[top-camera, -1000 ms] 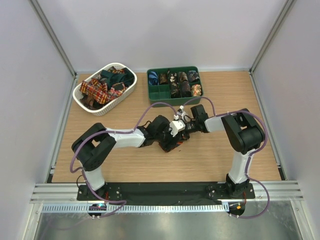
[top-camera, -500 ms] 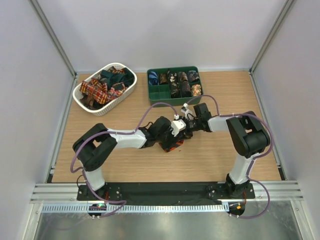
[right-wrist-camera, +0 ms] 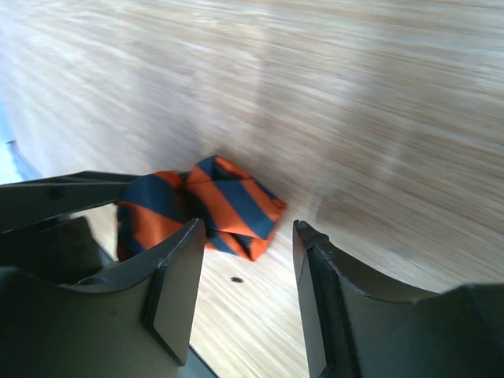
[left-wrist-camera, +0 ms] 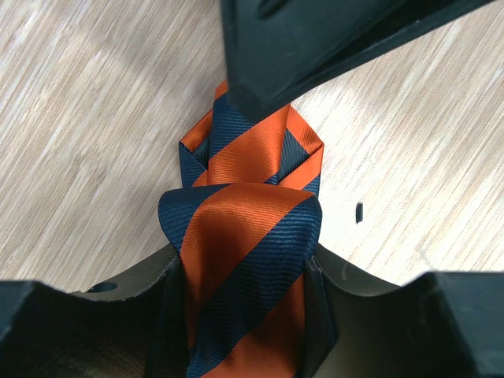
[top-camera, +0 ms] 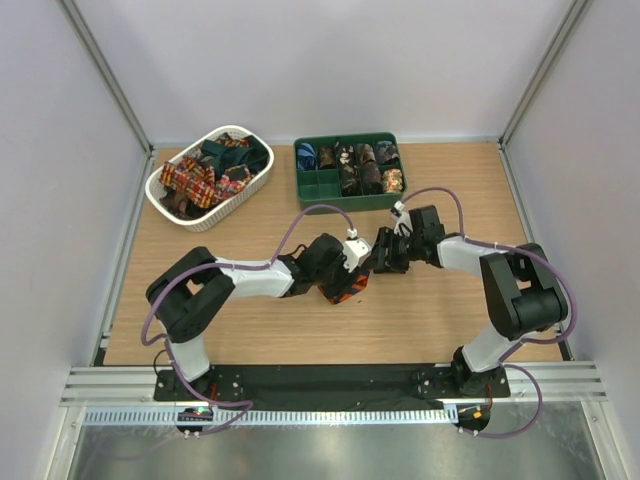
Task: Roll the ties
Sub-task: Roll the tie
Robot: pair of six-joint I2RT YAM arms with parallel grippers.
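Note:
The orange-and-dark-blue striped tie (left-wrist-camera: 252,228) is folded into a compact bundle on the wooden table, also seen in the top view (top-camera: 346,287) and the right wrist view (right-wrist-camera: 228,206). My left gripper (left-wrist-camera: 246,315) is shut on the tie, its jaws pressing both sides of the fabric. My right gripper (right-wrist-camera: 246,283) is open and empty, just right of the bundle and apart from it (top-camera: 385,252). More ties (top-camera: 205,170) lie loose in the white basket.
A white oval basket (top-camera: 238,201) stands at the back left. A green compartment tray (top-camera: 322,184) with several rolled ties stands at the back centre. Purple cables loop above both arms. Side walls stand left and right.
My right gripper has let go of the bundle and drawn back to the right. My left gripper has closed further on the tie at the same place.

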